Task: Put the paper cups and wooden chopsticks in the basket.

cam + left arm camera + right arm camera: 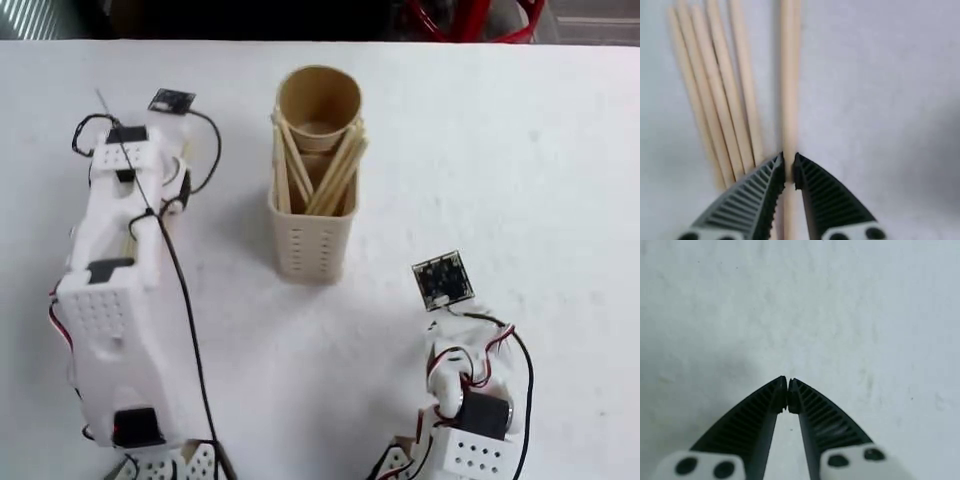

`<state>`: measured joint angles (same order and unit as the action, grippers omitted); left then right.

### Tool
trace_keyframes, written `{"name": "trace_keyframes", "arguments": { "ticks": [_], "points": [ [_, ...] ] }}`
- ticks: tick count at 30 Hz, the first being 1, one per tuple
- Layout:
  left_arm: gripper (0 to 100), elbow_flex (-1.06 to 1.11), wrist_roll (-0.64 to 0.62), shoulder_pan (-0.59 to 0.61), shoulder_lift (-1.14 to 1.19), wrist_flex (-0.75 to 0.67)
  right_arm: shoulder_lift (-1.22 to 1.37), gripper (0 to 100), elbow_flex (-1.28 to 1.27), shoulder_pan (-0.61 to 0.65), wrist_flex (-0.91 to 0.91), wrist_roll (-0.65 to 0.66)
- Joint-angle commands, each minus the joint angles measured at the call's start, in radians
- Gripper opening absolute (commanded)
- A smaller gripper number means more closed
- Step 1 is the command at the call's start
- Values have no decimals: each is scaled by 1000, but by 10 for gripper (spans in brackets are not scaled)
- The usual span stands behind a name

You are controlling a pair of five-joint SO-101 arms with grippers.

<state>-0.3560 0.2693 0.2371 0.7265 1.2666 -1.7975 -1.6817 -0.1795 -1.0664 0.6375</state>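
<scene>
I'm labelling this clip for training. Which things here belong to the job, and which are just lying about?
Job: basket; paper cup and stowed chopsticks inside it; loose chopsticks on the table; chopstick clamped in the left gripper.
Lying about: red object beyond the table's far edge.

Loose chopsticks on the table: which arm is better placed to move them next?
Left. The left claw is shut on one chopstick, the other chopsticks lying beside it; the right claw is shut over bare table.
</scene>
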Motion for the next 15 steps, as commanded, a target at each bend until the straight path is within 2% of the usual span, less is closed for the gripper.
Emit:
{"name": "trace_keyframes", "arguments": {
  "ticks": [1, 7, 15],
  "points": [
    [23, -89, 14, -4, 33, 43, -10, 18, -9, 2, 1, 0],
    [23, -100, 25, -8, -51, 44, -12, 18, -9, 4, 1, 0],
    [23, 9, -44, -88, -354, 38, -13, 18, -9, 5, 1, 0]
  ]
}}
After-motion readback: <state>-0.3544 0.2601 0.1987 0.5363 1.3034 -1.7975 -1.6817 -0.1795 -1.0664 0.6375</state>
